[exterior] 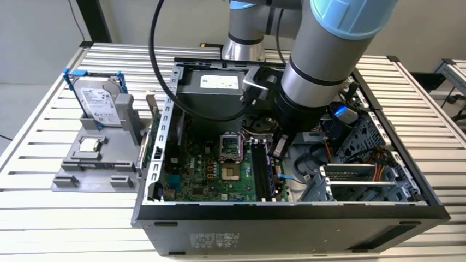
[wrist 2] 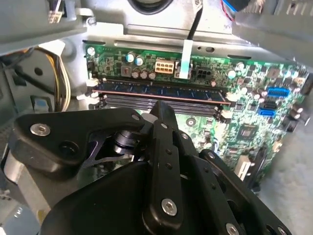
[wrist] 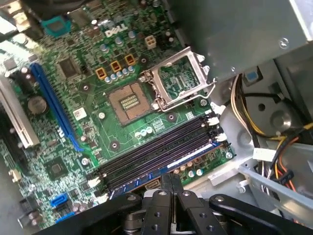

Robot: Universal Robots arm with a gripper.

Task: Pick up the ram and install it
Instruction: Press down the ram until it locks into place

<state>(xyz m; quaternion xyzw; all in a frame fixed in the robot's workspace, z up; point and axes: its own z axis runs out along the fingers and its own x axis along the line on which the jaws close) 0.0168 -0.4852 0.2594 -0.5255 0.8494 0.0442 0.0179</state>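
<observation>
The ram is a thin dark stick with a row of black chips. It stands upright in the outermost memory slot of the green motherboard, and its top edge looks pale blue seen edge-on. My gripper reaches down inside the open computer case. In both wrist views its black fingers are pressed together. The gripper is shut, its tip above the ram's upper edge, with a visible gap there. Several empty dark slots run beside the ram.
The open processor socket with its raised metal frame lies near the slots. Yellow and black cables and the case's metal wall crowd one end. Outside the case, a grey holder carries a blue-framed hard drive and a square silver chip.
</observation>
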